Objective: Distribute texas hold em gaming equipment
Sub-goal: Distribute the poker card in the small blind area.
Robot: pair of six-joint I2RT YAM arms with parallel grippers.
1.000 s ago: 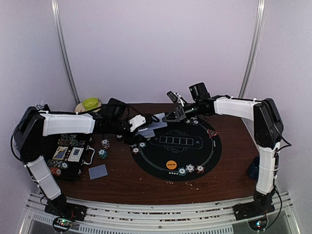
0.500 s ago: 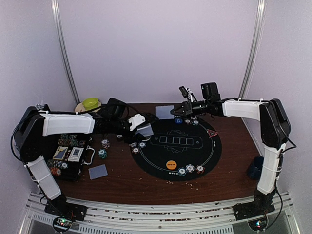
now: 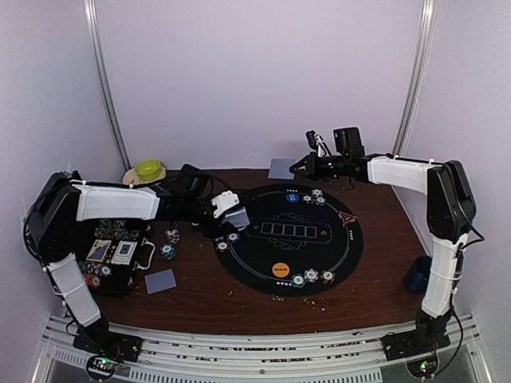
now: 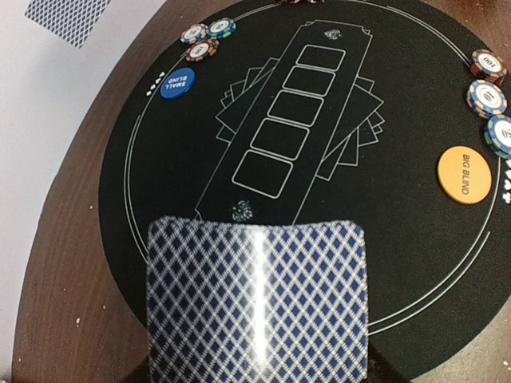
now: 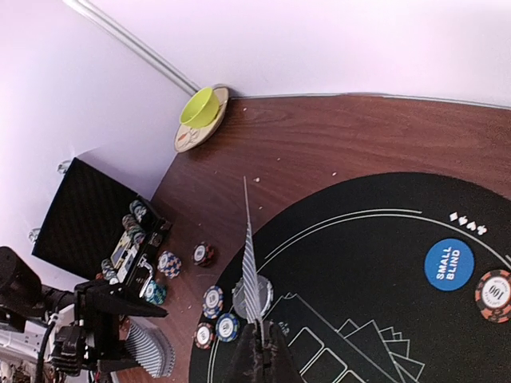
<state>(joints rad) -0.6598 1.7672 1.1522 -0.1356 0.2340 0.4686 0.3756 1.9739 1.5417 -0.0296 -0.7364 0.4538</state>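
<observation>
Your left gripper (image 3: pixel 229 209) grips a blue-backed card (image 4: pixel 257 299) above the left edge of the black mat (image 3: pixel 249 267). Your right gripper (image 3: pixel 303 167), clamped tight, holds a second card (image 3: pixel 281 168) at the far side.

Held card (image 4: pixel 257 299) flat, diamond back up, over the black mat's (image 3: pixel 335 247) left edge; raised card (image 3: pixel 281 168) over the surface's (image 3: pixel 375 279) far side; loose card (image 3: pixel 160 281) back up left of the mat. Orange button (image 4: pixel 463 174) flat on the mat's near side, striped chip trio (image 4: pixel 489 100) beside it; blue button (image 4: pixel 176 83) on the far side, second chip trio (image 4: pixel 206 40) beside it
</observation>
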